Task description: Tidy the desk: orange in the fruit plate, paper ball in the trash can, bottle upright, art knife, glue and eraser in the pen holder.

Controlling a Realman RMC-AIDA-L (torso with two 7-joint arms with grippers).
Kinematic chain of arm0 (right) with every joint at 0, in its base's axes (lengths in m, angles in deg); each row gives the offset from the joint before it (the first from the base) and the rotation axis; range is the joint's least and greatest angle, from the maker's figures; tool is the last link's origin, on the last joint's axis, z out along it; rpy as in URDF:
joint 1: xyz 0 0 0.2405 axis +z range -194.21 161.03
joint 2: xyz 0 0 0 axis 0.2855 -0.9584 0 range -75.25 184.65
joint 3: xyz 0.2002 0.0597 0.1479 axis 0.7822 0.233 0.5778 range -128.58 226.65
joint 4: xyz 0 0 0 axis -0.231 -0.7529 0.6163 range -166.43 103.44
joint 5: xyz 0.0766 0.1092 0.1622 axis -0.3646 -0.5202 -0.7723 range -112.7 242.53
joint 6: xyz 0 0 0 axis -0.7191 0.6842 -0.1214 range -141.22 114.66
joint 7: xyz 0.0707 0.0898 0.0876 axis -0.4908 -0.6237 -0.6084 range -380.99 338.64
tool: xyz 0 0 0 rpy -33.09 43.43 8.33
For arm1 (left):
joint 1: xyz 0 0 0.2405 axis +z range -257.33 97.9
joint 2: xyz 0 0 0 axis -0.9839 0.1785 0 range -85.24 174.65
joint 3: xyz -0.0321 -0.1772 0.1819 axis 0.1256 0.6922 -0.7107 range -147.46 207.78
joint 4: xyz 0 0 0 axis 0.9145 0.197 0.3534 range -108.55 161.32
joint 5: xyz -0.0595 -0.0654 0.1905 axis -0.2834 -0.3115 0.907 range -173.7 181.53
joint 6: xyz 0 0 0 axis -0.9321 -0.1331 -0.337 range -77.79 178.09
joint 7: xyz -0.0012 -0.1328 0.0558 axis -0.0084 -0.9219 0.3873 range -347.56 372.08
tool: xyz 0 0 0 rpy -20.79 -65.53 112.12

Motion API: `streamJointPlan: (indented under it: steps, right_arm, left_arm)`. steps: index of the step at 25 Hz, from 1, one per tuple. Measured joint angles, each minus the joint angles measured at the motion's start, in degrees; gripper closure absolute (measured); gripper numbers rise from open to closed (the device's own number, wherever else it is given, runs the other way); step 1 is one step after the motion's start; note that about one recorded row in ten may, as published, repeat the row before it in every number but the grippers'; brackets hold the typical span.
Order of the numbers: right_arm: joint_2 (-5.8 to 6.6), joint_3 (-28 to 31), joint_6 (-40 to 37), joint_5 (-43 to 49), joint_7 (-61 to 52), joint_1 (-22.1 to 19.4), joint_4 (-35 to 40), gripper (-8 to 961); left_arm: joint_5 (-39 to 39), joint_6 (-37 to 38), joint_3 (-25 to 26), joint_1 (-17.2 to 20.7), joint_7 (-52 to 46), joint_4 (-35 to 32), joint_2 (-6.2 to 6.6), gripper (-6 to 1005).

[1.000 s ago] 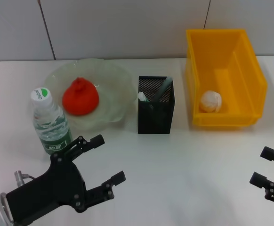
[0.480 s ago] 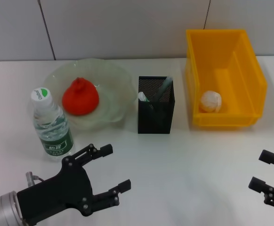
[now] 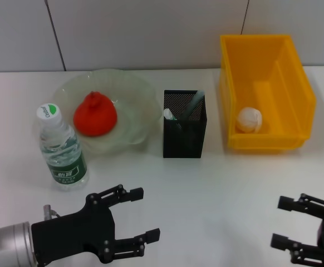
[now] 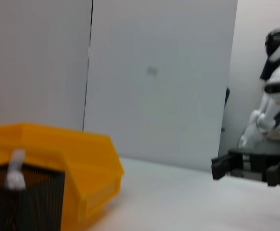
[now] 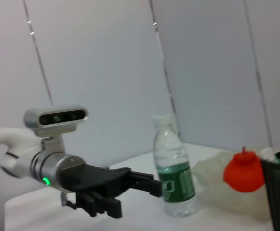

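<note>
Both arms: low at the near edge of the table [image 3: 217,194], clear of every object; I judge this a parked pose, since nothing loose lies on the surface.
Left gripper [image 3: 133,221]: jaws spread wide, nothing between them, just in front of the bottle and apart from it.
Right gripper [image 3: 284,222]: jaws apart, empty, near right corner.
Orange [image 3: 94,114]: sits in the fruit plate [image 3: 137,94], so it cannot roll.
Bottle [image 3: 61,147]: upright on its base, cap up, just beside the plate's near rim.
Paper ball [image 3: 249,119]: on the floor of the yellow trash can [image 3: 298,83], walls well above it.
Pen holder [image 3: 184,142]: between plate and can; a grey-green stick and a white piece lean inside. Which is knife, glue or eraser, I cannot tell.
Judgement: task looks finished.
</note>
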Motion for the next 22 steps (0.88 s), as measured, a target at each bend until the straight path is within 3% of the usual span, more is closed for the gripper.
streamJointPlan:
  steps: [22]
  right_arm:
    - [-0.45, 0.4, -0.5, 1.0, -0.2, 1.4, 1.5, 180]
  left_arm:
    - [4.0, -1.0, 1.3, -0.3, -3.8, -0.5, -0.37, 155]
